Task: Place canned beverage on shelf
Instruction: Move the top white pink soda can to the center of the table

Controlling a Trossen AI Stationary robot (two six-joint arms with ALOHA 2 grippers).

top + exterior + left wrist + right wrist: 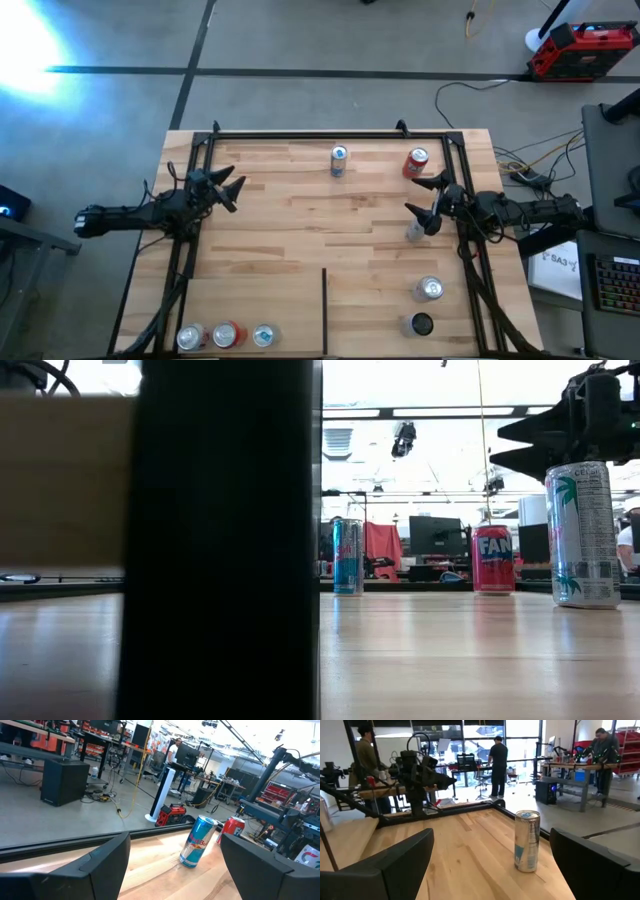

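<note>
The shelf (300, 215) is the smaller raised wooden board at the table's near left, with a thin black divider (324, 310) along its right edge. A blue-and-silver can (338, 160) and a red can (416, 162) stand upright near the far rail. A tall white can (415, 232) stands just to the near side of my right gripper (428, 200), which is open and empty and points toward the table's left. In the low view the white can (583, 535) stands below that gripper (515, 445). My left gripper (228, 187) is open and empty at the left rail and faces the blue can (197, 841).
A silver can (429, 289) and a dark can (421, 324) stand at the near right. Three cans (228, 335) stand in a row at the near left corner. The divider (220, 540) blocks much of the low view. People stand beyond the table (497, 765).
</note>
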